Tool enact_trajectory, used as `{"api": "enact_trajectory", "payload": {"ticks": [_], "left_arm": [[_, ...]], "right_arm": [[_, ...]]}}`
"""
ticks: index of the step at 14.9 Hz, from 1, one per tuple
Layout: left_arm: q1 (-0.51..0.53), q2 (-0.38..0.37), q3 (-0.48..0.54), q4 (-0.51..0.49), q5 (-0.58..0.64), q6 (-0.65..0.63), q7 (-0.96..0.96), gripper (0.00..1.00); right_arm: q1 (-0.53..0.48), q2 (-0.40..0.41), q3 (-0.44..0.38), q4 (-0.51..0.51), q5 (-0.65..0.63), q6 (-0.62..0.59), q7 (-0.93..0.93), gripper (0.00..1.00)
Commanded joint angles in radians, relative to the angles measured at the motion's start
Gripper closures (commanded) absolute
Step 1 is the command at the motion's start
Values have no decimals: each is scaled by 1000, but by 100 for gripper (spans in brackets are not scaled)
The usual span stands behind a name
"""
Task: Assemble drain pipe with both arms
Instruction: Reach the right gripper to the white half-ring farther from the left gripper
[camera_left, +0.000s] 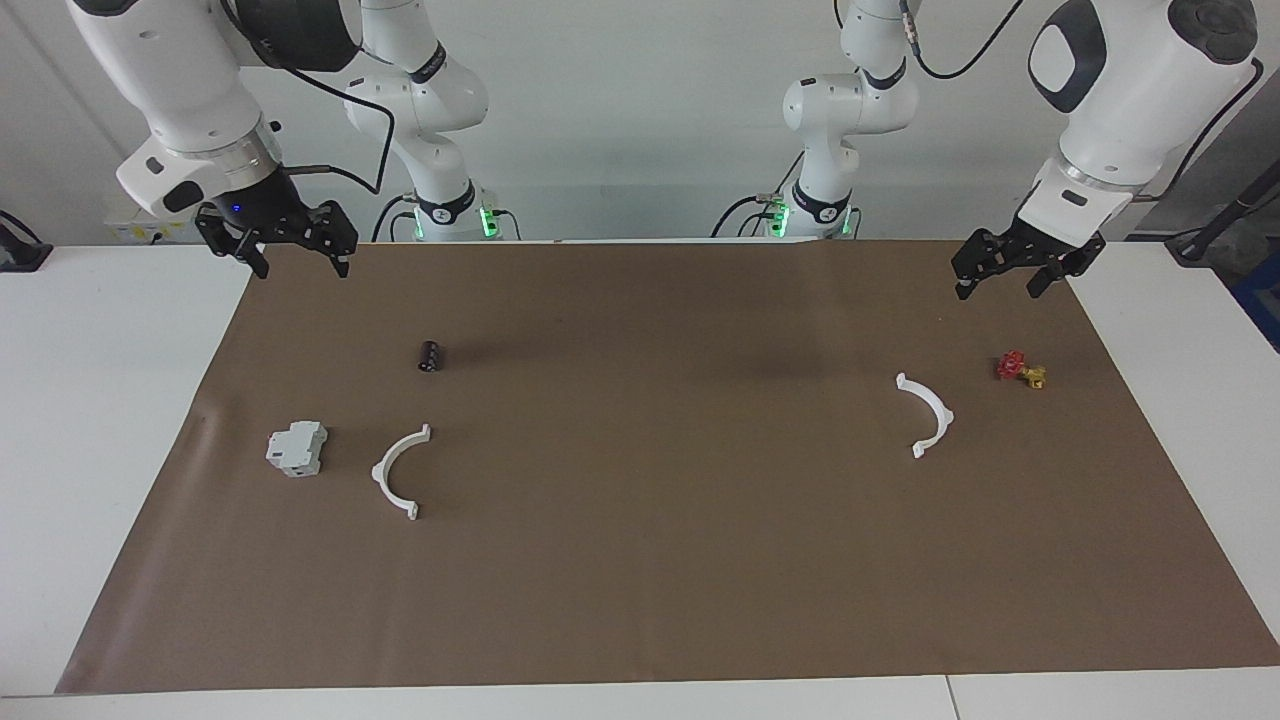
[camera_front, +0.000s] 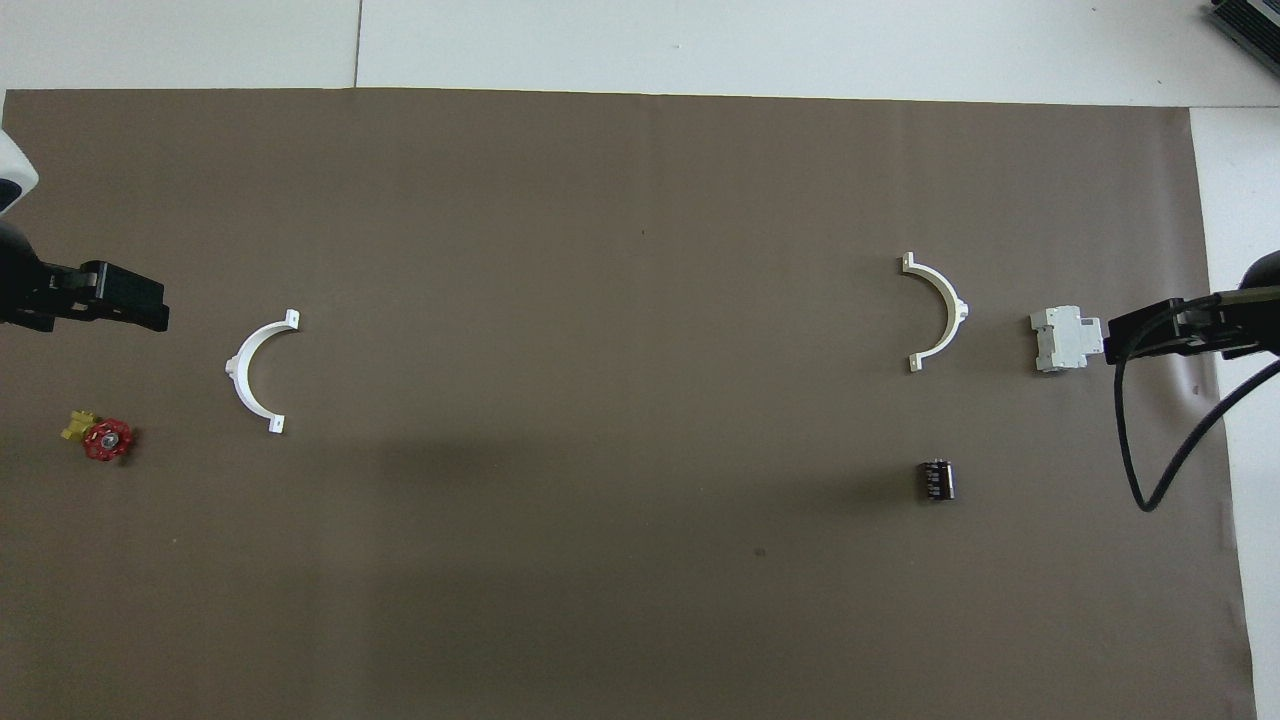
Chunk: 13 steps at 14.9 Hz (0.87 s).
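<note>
Two white half-ring arcs lay well apart on brown paper: one arc (camera_left: 402, 472) under neither gripper, near the right gripper (camera_left: 297, 252); the other arc (camera_left: 926, 414) near the left gripper (camera_left: 1003, 278). Both grippers hung raised, jaws apart, empty.

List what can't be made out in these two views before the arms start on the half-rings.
- Overhead view: the left gripper and right gripper are cut off by the side edges; only tips show.
- Both views: the end tabs of the two half-rings are too small to show how they lock.
- Facing view: markings on the black cylinder are too small to read.
- Facing view: the red and yellow part is too small to identify.
</note>
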Motion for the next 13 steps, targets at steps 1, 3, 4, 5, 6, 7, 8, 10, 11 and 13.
{"api": "enact_trajectory", "payload": {"ticks": [1, 3, 4, 5, 6, 7, 8, 10, 11, 13], "left_arm": [[-6, -23, 8, -24, -14, 18, 10, 0], [-6, -23, 8, -24, -14, 18, 11, 0], [-6, -23, 8, -24, -14, 18, 11, 0], [-6, -23, 8, -24, -14, 19, 10, 0], [-6, -22, 8, -24, -14, 18, 9, 0], [-6, -23, 8, -24, -14, 18, 9, 0], [-6, -23, 6, -24, -14, 18, 9, 0], [-6, -23, 8, -24, -14, 18, 11, 0], [-6, -23, 8, -24, -14, 18, 11, 0], [-6, -23, 8, -24, -14, 18, 10, 0]], "right_arm": [[-6, -22, 6, -26, -16, 21, 5, 0], [-11, -22, 8, -26, -5, 21, 5, 0], [-11, -22, 8, -27, -4, 21, 7, 0], [-13, -23, 8, -32, -2, 21, 4, 0], [-11, -31, 8, -48, -1, 44, 1, 0], [-9, -45, 8, -88, -1, 103, 1, 0], [-11, -57, 8, -137, -1, 186, -2, 0], [-14, -54, 6, -240, -1, 344, -7, 0], [-17, -30, 6, -265, 1, 401, -15, 0], [-23, 47, 6, -276, 18, 493, -68, 0]]}}
